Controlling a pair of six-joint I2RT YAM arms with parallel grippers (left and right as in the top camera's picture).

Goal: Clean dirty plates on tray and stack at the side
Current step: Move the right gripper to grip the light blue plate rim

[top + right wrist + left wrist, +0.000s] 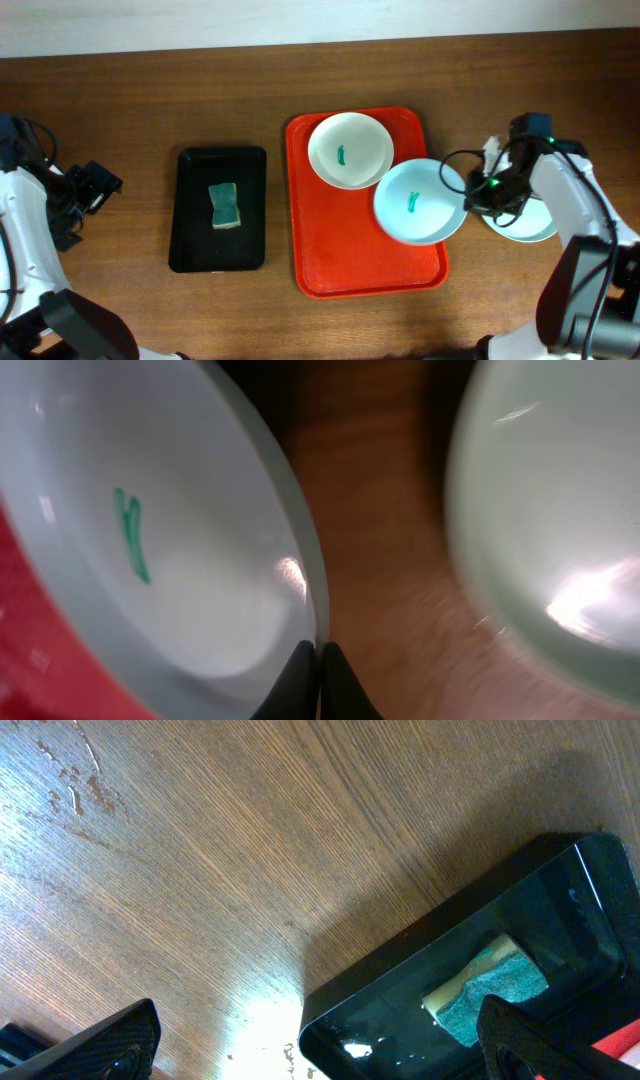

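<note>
The red tray (pixel 340 250) holds a white plate (pixel 350 150) with a green smear at its far end. A light-blue plate (pixel 420 200) with a green smear overhangs the tray's right edge. My right gripper (pixel 470 192) is shut on that plate's right rim. The right wrist view shows the fingers (pixel 320 660) pinching the rim of the plate (pixel 180 560). A pale mint plate (pixel 525 225) lies on the table to the right, partly under my right arm; it also shows in the right wrist view (pixel 560 540), with no smear visible. My left gripper (pixel 95 185) is open and empty at the far left.
A black tray (pixel 195 200) left of the red tray holds a green-and-yellow sponge (pixel 226 205). In the left wrist view the open fingers (pixel 315 1030) hover over the table left of the black tray, with the sponge (pixel 490 985) near the right finger.
</note>
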